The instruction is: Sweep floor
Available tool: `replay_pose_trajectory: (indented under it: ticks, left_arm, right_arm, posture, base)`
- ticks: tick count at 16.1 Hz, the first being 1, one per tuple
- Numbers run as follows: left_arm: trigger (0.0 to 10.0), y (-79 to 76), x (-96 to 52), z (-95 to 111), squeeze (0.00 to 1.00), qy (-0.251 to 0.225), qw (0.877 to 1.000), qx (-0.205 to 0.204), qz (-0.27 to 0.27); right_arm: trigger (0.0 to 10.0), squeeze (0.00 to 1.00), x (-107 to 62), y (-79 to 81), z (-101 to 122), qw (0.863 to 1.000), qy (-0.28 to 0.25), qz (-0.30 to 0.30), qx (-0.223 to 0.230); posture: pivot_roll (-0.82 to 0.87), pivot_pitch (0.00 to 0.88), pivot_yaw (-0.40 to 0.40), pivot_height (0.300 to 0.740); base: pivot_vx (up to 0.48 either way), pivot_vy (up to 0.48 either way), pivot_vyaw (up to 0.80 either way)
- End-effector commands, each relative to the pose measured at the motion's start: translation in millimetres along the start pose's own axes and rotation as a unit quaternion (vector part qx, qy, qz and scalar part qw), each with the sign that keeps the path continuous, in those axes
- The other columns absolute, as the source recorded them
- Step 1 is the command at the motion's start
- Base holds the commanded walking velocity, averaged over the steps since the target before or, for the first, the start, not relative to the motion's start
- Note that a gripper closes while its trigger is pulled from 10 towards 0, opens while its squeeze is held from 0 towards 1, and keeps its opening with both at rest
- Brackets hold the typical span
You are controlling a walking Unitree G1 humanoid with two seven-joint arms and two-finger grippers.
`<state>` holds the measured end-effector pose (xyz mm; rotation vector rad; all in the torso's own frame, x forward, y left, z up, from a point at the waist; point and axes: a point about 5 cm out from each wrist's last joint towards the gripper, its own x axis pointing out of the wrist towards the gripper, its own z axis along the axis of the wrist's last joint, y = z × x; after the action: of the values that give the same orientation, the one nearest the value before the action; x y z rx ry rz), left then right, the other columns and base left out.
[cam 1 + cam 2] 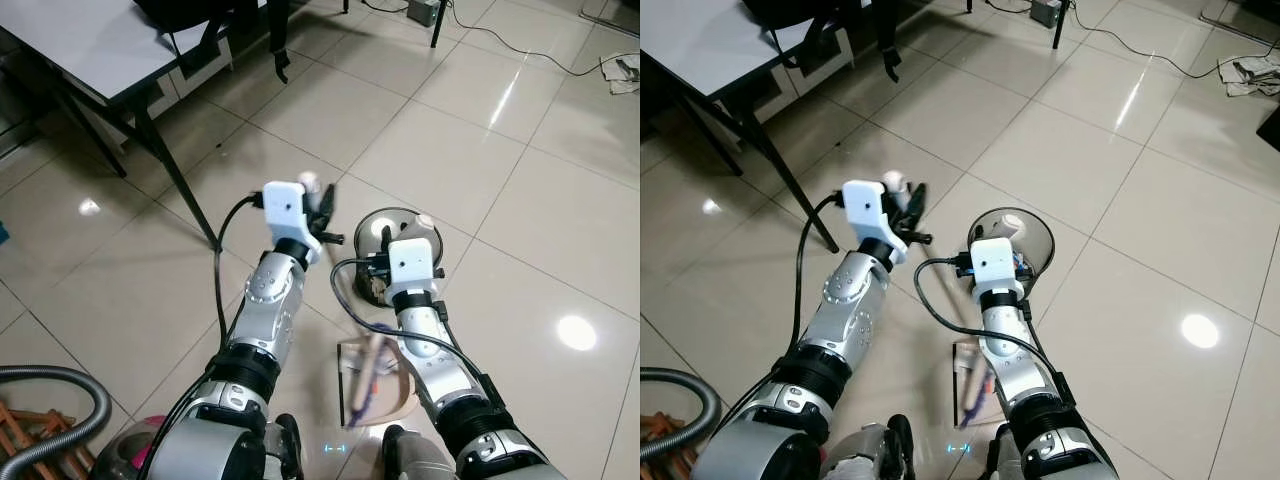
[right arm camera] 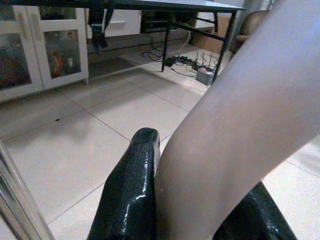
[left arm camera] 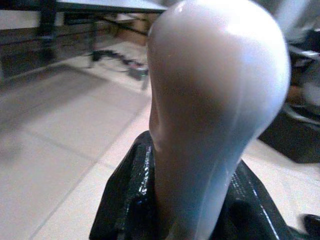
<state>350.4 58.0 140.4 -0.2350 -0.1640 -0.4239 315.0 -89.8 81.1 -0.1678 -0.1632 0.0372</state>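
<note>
My left gripper (image 1: 318,208) is shut on the rounded white top of a broom handle (image 1: 308,182), held up over the tiled floor. The handle's tip (image 3: 215,100) sits between the black fingers (image 3: 125,200) in the left wrist view. The beige dustpan with the broom's purple bristles (image 1: 375,388) in it rests on the floor between my arms. My right gripper (image 1: 418,232) is shut on the pale dustpan handle (image 2: 235,125), which one finger (image 2: 132,190) presses against. The dark round waste bin stands on the floor just beyond that gripper.
A white-topped table (image 1: 90,50) with black legs (image 1: 175,180) stands at the far left. A grey vacuum hose (image 1: 60,385) curls at the near left. Cables (image 1: 520,45) run over the tiles at the far right. A white cabinet (image 2: 40,50) stands against the wall.
</note>
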Motion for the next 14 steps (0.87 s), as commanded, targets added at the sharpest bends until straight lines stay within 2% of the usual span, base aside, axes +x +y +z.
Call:
replay_pose_trajectory:
  ticks: [1,4,7,10,11,13,14]
  left_arm:
    - [10.0,-2.1,-0.6,4.1,0.00,-0.006,0.999,-0.020,-0.024]
    - [10.0,15.0,1.6,23.9,0.00,-0.015,0.998,0.019,-0.058]
    - [10.0,39.7,-6.7,52.2,0.00,-0.024,0.991,0.085,-0.100]
    - [10.0,61.2,-17.6,65.7,0.00,-0.017,0.990,0.105,-0.092]
    - [10.0,78.7,-29.4,76.0,0.00,-0.020,0.992,0.116,-0.054]
    - [10.0,94.4,-40.4,79.0,0.00,-0.023,0.991,0.134,0.000]
    - [10.0,103.1,-47.6,77.3,0.00,-0.020,0.986,0.160,0.039]
  right_arm:
    - [10.0,0.00,-5.2,2.8,-6.1,1.000,0.017,0.006,0.021]
    - [10.0,0.00,-4.9,-1.3,-6.7,0.999,0.017,0.007,0.031]
    - [10.0,0.00,-6.8,-7.4,-8.6,0.999,0.021,-0.007,0.049]
    - [10.0,0.00,-6.0,-10.6,-6.9,0.997,0.021,-0.022,0.067]
    - [10.0,0.00,-4.9,-13.8,-1.3,0.996,0.010,-0.031,0.078]
    - [10.0,0.00,-2.0,-19.2,5.7,0.995,0.000,-0.039,0.088]
    - [10.0,0.00,-0.4,-23.8,11.8,0.994,-0.010,-0.047,0.099]
  posture:
    - [-0.03,0.164,0.064,0.740]
    - [-0.02,0.123,0.061,0.740]
    - [-0.02,0.078,0.063,0.740]
    - [-0.03,0.034,0.070,0.740]
    - [-0.04,0.013,0.068,0.740]
    - [-0.04,0.001,0.065,0.740]
    - [-0.05,0.000,0.067,0.740]
  base:
    - [0.000,0.000,0.00]
    - [0.000,0.000,0.00]
    - [0.000,0.000,0.00]
    - [0.000,0.000,0.00]
    - [0.000,0.000,0.00]
    - [0.000,0.000,0.00]
    - [0.000,0.000,0.00]
